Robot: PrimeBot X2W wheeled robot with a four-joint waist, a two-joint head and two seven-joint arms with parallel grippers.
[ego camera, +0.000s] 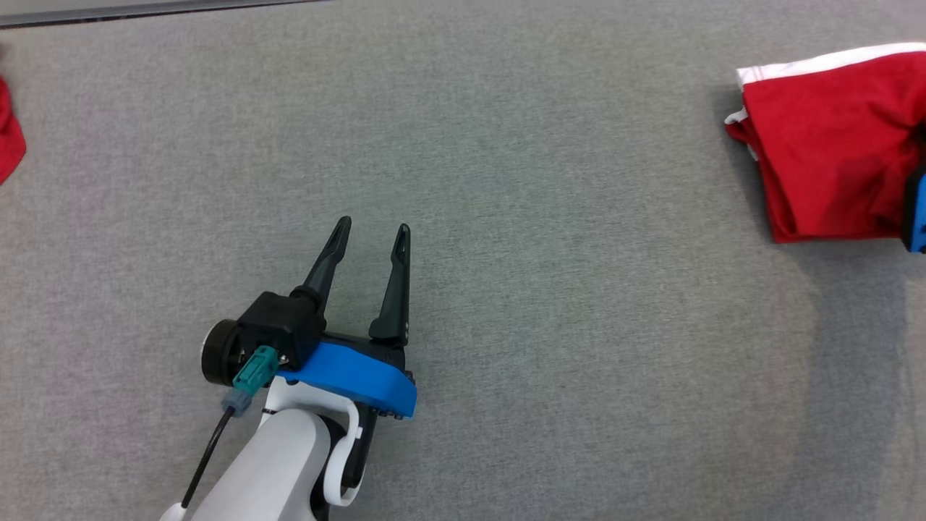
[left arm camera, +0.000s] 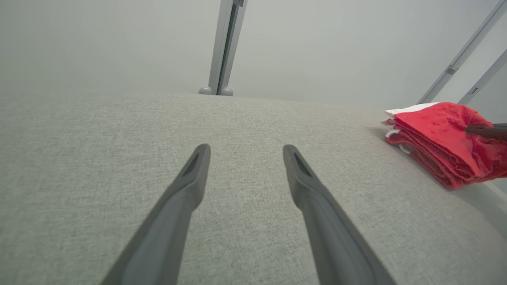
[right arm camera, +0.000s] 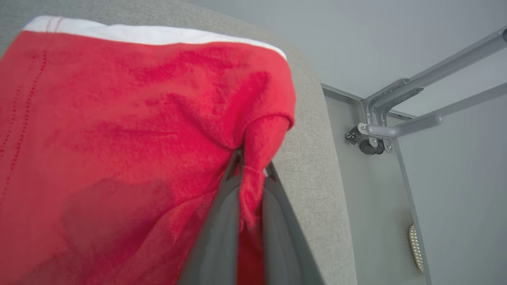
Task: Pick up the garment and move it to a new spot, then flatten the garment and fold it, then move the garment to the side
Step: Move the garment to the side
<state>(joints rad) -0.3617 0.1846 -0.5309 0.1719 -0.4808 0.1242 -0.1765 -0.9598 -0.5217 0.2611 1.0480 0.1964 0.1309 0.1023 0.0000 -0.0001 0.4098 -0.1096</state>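
The garment [ego camera: 832,137] is red with a white band, folded into a thick stack at the table's far right. It also lies at the right of the left wrist view as the same folded garment [left arm camera: 439,138]. My right gripper [right arm camera: 250,164] is shut on a pinched ridge of the garment [right arm camera: 119,130] near the table's right edge; a bit of its blue body [ego camera: 917,217] shows in the head view. My left gripper [ego camera: 370,235] hovers open over bare table at the lower middle, with nothing between its fingers [left arm camera: 194,174].
The grey fabric table top [ego camera: 550,289] spreads wide between my two grippers. Another scrap of red cloth [ego camera: 9,137] pokes in at the left edge. Grey metal frame bars [right arm camera: 416,103] stand beyond the table's right edge, and a post [left arm camera: 225,47] behind its far edge.
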